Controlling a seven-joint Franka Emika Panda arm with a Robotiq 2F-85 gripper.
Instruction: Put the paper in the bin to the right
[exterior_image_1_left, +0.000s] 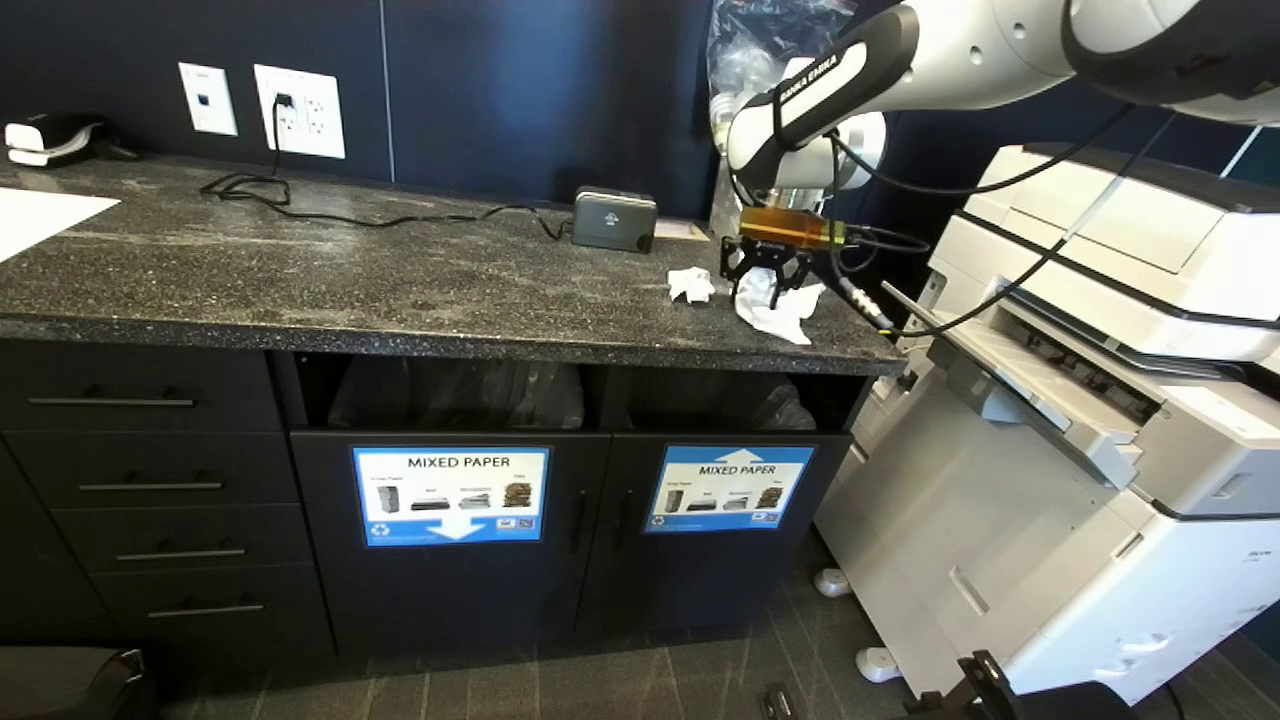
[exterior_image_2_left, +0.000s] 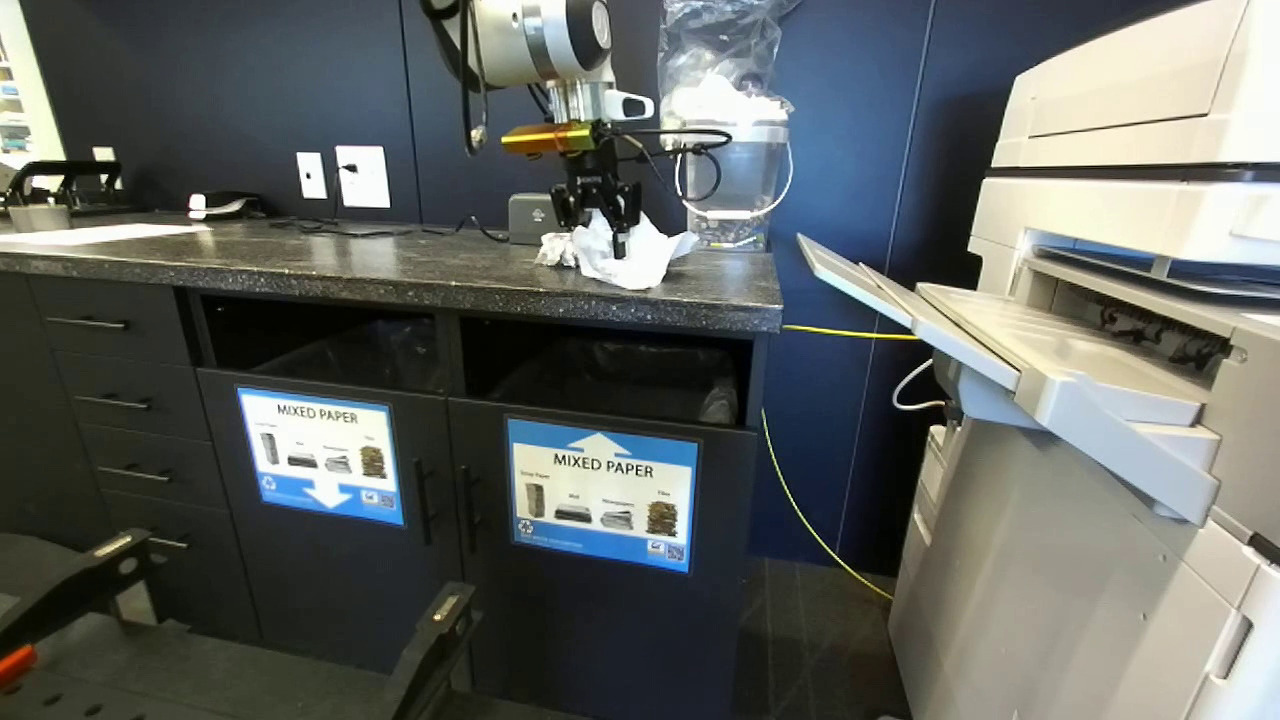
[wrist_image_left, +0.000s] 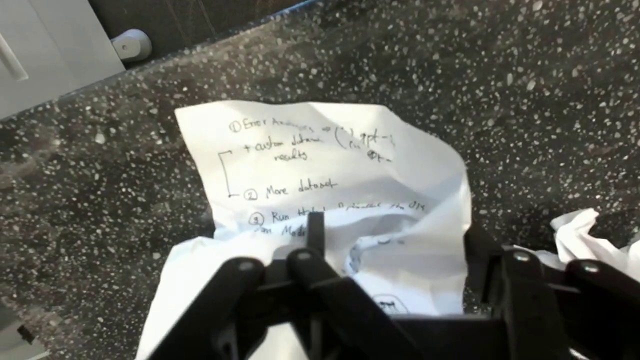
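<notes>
A large white crumpled paper with handwriting (wrist_image_left: 310, 140) lies on the dark counter near its right end. It shows in both exterior views (exterior_image_1_left: 793, 312) (exterior_image_2_left: 650, 262). My gripper (exterior_image_1_left: 756, 290) (exterior_image_2_left: 597, 235) is down at the paper. In the wrist view its fingers (wrist_image_left: 394, 232) stand wide apart, one over the paper and one just beyond its edge, with a folded part between them. The bin on the right is the right-hand dark cabinet compartment (exterior_image_1_left: 735, 485) (exterior_image_2_left: 605, 490) below the counter. Its label reads "MIXED PAPER" with an up arrow. Its inside is mostly in shadow.
A smaller crumpled paper (exterior_image_1_left: 690, 284) (wrist_image_left: 580, 232) lies beside the gripper. A left compartment (exterior_image_1_left: 450, 495) has a similar label. A dark box (exterior_image_1_left: 614, 220) and a clear tub (exterior_image_2_left: 735, 180) stand at the back. A printer (exterior_image_1_left: 1000, 480) stands right of the counter (exterior_image_1_left: 400, 290).
</notes>
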